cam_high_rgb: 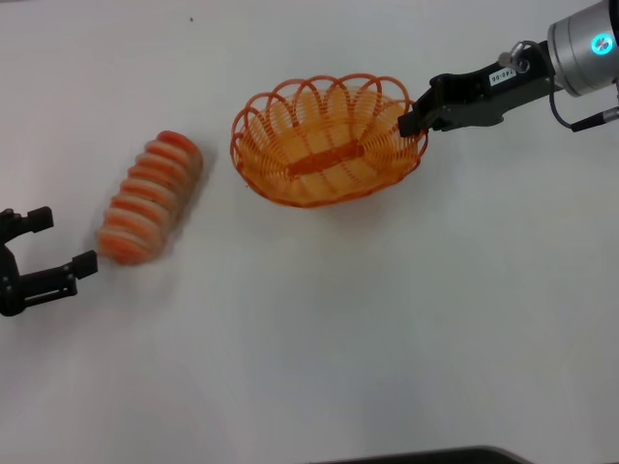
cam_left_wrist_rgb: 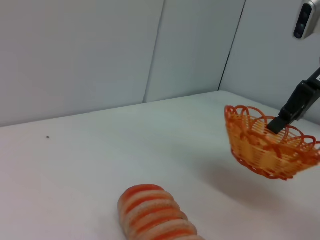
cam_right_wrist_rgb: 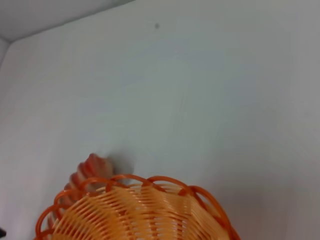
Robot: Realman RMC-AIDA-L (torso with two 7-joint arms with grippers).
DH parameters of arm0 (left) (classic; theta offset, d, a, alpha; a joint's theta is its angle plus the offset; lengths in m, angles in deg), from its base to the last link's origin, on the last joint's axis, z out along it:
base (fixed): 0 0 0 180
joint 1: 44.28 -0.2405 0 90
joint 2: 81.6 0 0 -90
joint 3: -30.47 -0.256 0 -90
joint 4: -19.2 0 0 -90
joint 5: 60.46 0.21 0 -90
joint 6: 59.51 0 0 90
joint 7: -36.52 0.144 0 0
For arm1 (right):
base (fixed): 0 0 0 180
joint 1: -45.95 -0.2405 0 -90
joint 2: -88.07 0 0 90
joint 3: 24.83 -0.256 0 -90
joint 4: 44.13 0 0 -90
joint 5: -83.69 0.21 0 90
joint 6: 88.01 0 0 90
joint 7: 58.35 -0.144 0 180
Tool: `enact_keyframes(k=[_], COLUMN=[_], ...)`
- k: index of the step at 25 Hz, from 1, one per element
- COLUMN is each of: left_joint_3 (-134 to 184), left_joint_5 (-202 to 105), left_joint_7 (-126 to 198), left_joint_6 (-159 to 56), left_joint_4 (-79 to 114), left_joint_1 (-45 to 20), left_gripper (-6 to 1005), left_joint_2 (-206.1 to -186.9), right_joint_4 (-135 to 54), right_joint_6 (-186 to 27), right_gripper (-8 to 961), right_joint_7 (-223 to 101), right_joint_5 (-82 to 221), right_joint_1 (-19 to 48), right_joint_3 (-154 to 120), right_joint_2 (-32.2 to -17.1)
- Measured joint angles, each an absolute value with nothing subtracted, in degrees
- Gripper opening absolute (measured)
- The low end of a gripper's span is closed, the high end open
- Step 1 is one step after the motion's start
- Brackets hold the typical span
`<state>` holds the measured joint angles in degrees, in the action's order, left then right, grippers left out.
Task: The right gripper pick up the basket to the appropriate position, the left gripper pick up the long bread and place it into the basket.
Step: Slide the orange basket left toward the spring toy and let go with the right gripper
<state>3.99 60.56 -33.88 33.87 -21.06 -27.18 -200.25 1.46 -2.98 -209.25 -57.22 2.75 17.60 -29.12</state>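
Note:
The orange wire basket (cam_high_rgb: pixel 327 140) hangs tilted above the white table, held at its right rim by my right gripper (cam_high_rgb: pixel 411 121), which is shut on it. The left wrist view shows the basket (cam_left_wrist_rgb: pixel 270 145) lifted clear of the table, with a shadow below and the right gripper (cam_left_wrist_rgb: pixel 280 122) on its rim. The basket also fills the near part of the right wrist view (cam_right_wrist_rgb: pixel 135 212). The long bread (cam_high_rgb: pixel 150 198) lies on the table left of the basket, also seen in the left wrist view (cam_left_wrist_rgb: pixel 155 217). My left gripper (cam_high_rgb: pixel 60 244) is open, just left of the bread's near end.
The white table (cam_high_rgb: pixel 387 319) runs wide around both things. Grey wall panels (cam_left_wrist_rgb: pixel 100 50) stand behind it. A small dark speck (cam_high_rgb: pixel 191 18) lies far back. A dark edge (cam_high_rgb: pixel 426 456) shows at the table's front.

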Motion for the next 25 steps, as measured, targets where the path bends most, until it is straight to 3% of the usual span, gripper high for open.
enact_keyframes(k=[11,25], left_joint_3=[4.10,3.96], left_joint_5=[60.57,60.57], left_joint_7=[-33.87,-33.88], left_joint_6=[33.84,33.74], left_joint_4=[-22.00,-22.02], left_joint_1=[-27.13,-26.87], left_gripper=[937,937], left_joint_2=[-200.28,-200.39], right_joint_4=[-4.29,-8.17], right_joint_6=[-11.11,-15.76], right_gripper=[77,74], right_joint_7=[-218.71,-219.27], right_joint_5=[-55.10,-54.54], right_joint_1=[2.52,2.46], right_joint_3=[17.72,19.40], right_joint_2=[-31.30,-31.57])
